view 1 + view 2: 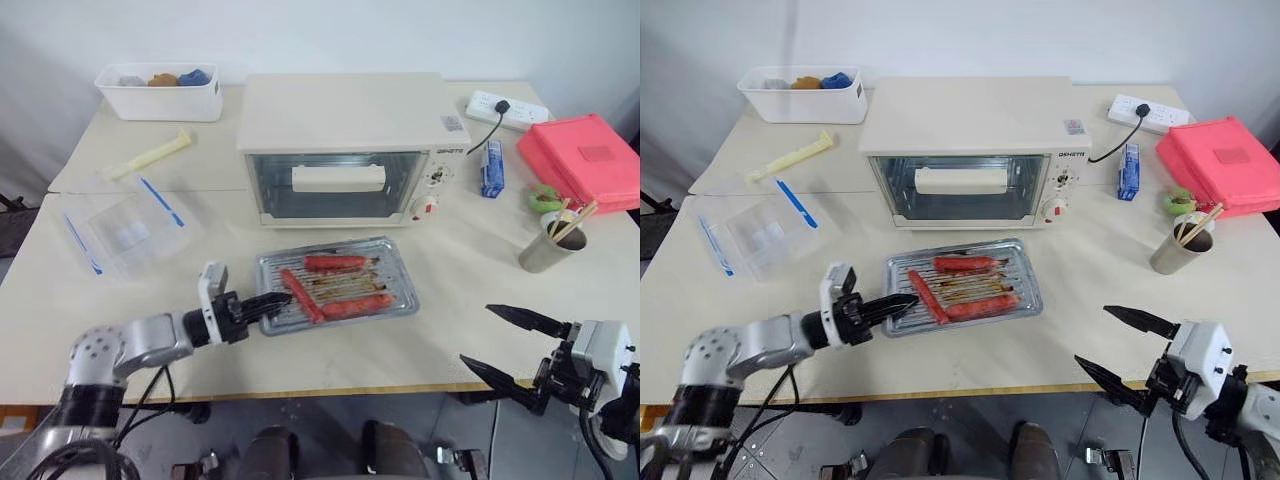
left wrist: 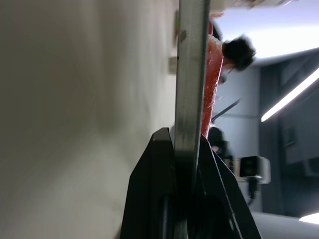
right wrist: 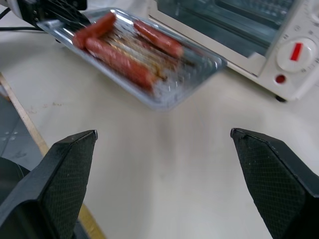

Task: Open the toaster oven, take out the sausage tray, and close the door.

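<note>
The cream toaster oven stands at the back middle of the table, and its glass door with the cream bar handle is closed. In front of it the silver sausage tray is held just above the table, holding three red-orange sausages. My left gripper is shut on the tray's left rim. The left wrist view shows that rim clamped between the black fingers, with a sausage just behind. My right gripper hangs open at the table's front right edge, apart from the tray, with nothing between its fingers.
A clear plastic container with blue strips lies left of the tray. A white bin and a yellow stick sit at the back left. On the right are a power strip, a red box and a metal cup with chopsticks.
</note>
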